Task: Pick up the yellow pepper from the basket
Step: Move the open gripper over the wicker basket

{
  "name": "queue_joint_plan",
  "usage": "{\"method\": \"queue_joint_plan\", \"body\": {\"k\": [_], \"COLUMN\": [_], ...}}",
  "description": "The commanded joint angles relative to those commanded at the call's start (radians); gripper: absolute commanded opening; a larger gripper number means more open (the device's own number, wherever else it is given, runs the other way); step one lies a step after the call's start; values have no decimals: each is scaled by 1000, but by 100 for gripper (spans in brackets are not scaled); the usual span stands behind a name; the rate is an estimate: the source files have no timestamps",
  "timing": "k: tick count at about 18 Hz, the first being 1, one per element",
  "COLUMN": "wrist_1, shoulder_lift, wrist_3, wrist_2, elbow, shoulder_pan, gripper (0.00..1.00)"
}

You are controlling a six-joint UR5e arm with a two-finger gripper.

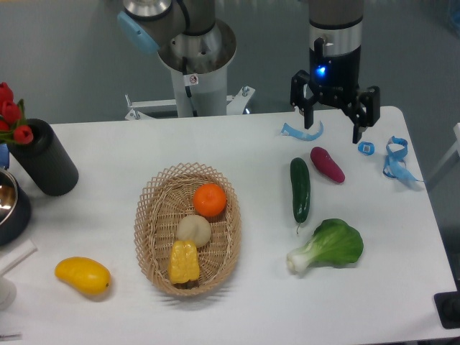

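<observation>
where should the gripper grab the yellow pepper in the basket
Probably from straight above, jaws closing across the narrow width of the yellow pepper. It lies lengthwise along the basket, with the pale ball touching its far end and the rim near its other end. The gripper is open.

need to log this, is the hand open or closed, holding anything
hand: open, holding nothing, up over the table's far right, away from the basket.

The white table point(108, 151) carries the wicker basket point(147, 237) at centre, a yellow mango point(83, 275) at eight o'clock, a black cylinder point(44, 158) at ten, a cucumber point(300, 189), purple eggplant point(327, 164) and bok choy point(330, 246) toward three, and blue tape scraps point(394, 159) at two.
</observation>
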Motion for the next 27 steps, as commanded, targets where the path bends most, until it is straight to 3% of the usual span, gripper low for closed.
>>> {"method": "queue_joint_plan", "body": {"k": [9, 12, 14, 22, 27], "wrist_1": [28, 95, 109, 113, 115], "shoulder_lift": [-15, -20, -26, -141, -178], "wrist_3": [-3, -17, -90, -342, -625], "wrist_2": [-37, -52, -60, -61, -57], "elbow": [-18, -60, -74, -45, -31], "shoulder_pan": [-14, -17, -26, -179, -294], "gripper": [100, 100, 100, 100, 100]}}
